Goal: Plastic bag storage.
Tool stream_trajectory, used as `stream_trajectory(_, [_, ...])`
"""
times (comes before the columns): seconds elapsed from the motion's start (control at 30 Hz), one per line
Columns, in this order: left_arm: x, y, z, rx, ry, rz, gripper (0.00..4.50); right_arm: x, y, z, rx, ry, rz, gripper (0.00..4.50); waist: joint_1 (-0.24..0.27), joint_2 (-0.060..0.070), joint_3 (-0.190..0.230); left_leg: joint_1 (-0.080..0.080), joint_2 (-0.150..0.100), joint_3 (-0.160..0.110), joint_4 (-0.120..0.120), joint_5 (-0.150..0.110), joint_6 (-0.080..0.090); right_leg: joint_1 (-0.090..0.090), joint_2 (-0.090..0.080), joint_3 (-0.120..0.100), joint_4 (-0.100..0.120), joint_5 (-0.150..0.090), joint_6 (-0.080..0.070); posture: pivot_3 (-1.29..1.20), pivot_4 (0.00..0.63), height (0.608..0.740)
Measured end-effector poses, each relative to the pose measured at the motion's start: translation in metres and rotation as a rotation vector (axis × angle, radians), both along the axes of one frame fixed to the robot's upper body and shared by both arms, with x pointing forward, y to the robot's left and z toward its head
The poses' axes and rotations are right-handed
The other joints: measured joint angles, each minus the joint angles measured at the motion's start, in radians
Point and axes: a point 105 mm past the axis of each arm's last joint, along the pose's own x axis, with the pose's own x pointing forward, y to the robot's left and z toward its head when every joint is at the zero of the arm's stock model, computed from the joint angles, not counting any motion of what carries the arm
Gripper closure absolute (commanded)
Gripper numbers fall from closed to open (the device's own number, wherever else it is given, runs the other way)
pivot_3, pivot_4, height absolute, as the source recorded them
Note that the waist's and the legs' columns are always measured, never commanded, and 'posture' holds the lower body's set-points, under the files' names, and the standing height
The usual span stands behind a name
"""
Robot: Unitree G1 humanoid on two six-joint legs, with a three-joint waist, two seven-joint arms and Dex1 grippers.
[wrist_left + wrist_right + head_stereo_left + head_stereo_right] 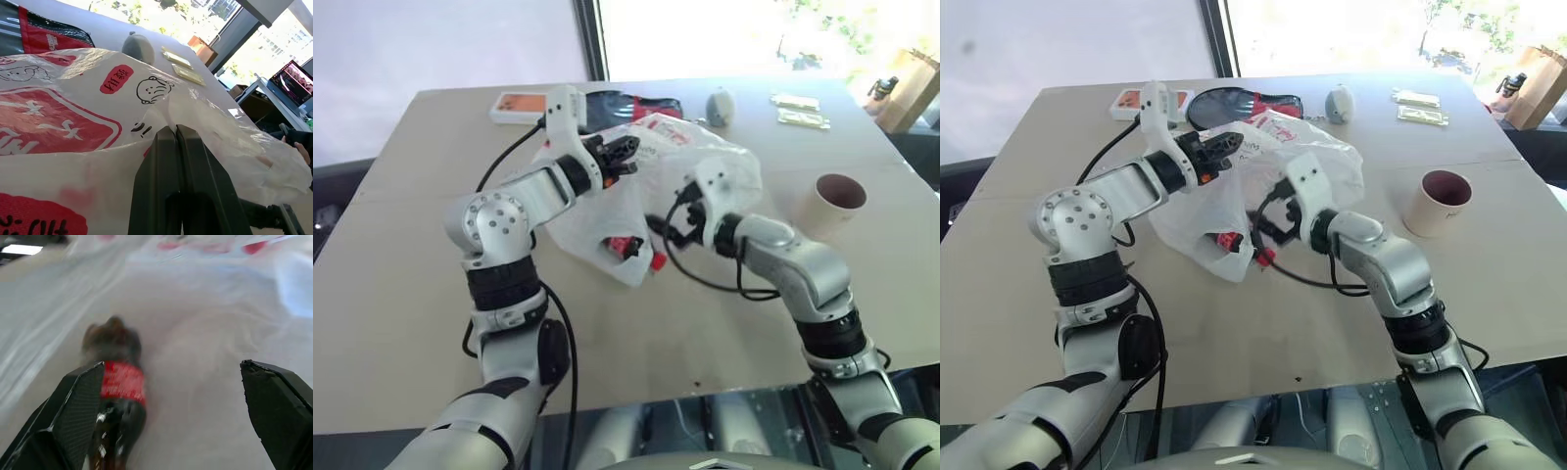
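L gripper [625, 150] pinches the plastic bag [651, 191] at mid-table; R gripper [171, 406] gapes wide, empty.

Bag sits bunched on the table [401, 274], lifted at its top edge where the L fingers are closed tight on the film. R gripper is low at the bag's near side, beside a dark red-labelled bottle [115, 382] seen thru the plastic. Paper cup [834, 204] stands well apart to the right; red-and-black pouch [636, 103] lies behind the bag.

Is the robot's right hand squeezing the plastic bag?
No, the right hand has its two fingers spread wide apart in front of the plastic bag, with nothing pinched between them.
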Motion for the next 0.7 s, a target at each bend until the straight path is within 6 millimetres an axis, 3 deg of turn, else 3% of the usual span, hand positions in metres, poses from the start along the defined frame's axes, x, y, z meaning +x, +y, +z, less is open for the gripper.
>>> stream_trajectory(0.17, [-0.006, 0.001, 0.007, 0.003, -0.022, -0.03, 4.5, -0.031, -0.036, 0.032, 0.043, -0.126, 0.039, 0.04, 0.013, 0.0, 0.0, -0.002, -0.001, -0.002, 0.001, 0.0, 0.0, 0.0, -0.001, -0.002, -0.001, 0.0, 0.0, 0.0, 0.15, 0.74])
stream_trajectory(0.23, [-0.007, 0.0, 0.008, 0.006, -0.031, -0.03, 4.5, -0.049, -0.067, 0.048, 0.09, -0.149, 0.004, 0.04, 0.023, 0.0, 0.0, -0.003, -0.001, -0.003, 0.001, 0.0, 0.0, 0.0, -0.001, -0.003, -0.002, 0.0, 0.0, 0.0, 0.15, 0.74])
stream_trajectory(0.3, [-0.007, 0.001, 0.008, 0.006, -0.031, -0.019, 4.5, -0.054, -0.088, 0.06, 0.079, -0.194, -0.052, 0.04, 0.029, 0.0, 0.0, -0.002, 0.0, -0.002, 0.001, 0.0, 0.0, 0.0, 0.0, -0.002, -0.002, 0.0, 0.0, 0.0, 0.15, 0.74])
stream_trajectory(0.37, [-0.007, 0.001, 0.008, 0.006, -0.03, -0.019, 4.5, -0.056, -0.122, 0.069, -0.013, -0.24, -0.173, 0.04, 0.037, 0.0, 0.0, -0.002, -0.001, -0.002, 0.001, 0.0, 0.0, 0.0, -0.001, -0.002, -0.002, 0.0, 0.0, 0.0, 0.15, 0.74])
stream_trajectory(0.43, [-0.007, 0.0, 0.006, 0.004, -0.025, -0.017, 4.5, -0.058, -0.167, 0.067, -0.224, -0.246, -0.343, 0.04, 0.049, 0.0, 0.0, -0.002, -0.001, -0.001, 0.001, 0.0, 0.0, 0.0, -0.001, -0.002, -0.002, 0.0, 0.0, 0.0, 0.15, 0.74])
stream_trajectory(0.5, [-0.007, 0.002, 0.003, -0.001, -0.016, -0.003, 4.5, -0.056, -0.199, 0.061, -0.379, -0.208, -0.432, 0.04, 0.054, -0.001, -0.001, -0.002, 0.0, 0.0, 0.001, 0.0, 0.0, 0.0, -0.001, -0.001, -0.002, 0.0, 0.0, 0.0, 0.15, 0.74])
stream_trajectory(0.63, [-0.007, -0.005, 0.0, -0.001, -0.009, -0.022, 4.5, -0.039, -0.209, 0.048, -0.441, -0.165, -0.407, 0.04, 0.051, -0.001, 0.0, 0.0, 0.001, 0.004, 0.002, 0.0, 0.0, 0.001, -0.001, 0.002, 0.001, 0.0, 0.0, 0.0, 0.15, 0.74])
stream_trajectory(0.7, [-0.008, -0.006, 0.0, 0.0, -0.01, -0.023, 4.5, -0.019, -0.217, 0.035, -0.5, -0.121, -0.396, 0.04, 0.048, -0.001, 0.0, 0.001, 0.0, 0.006, 0.003, 0.0, 0.0, 0.001, -0.001, 0.004, 0.002, 0.001, 0.001, 0.0, 0.15, 0.74])
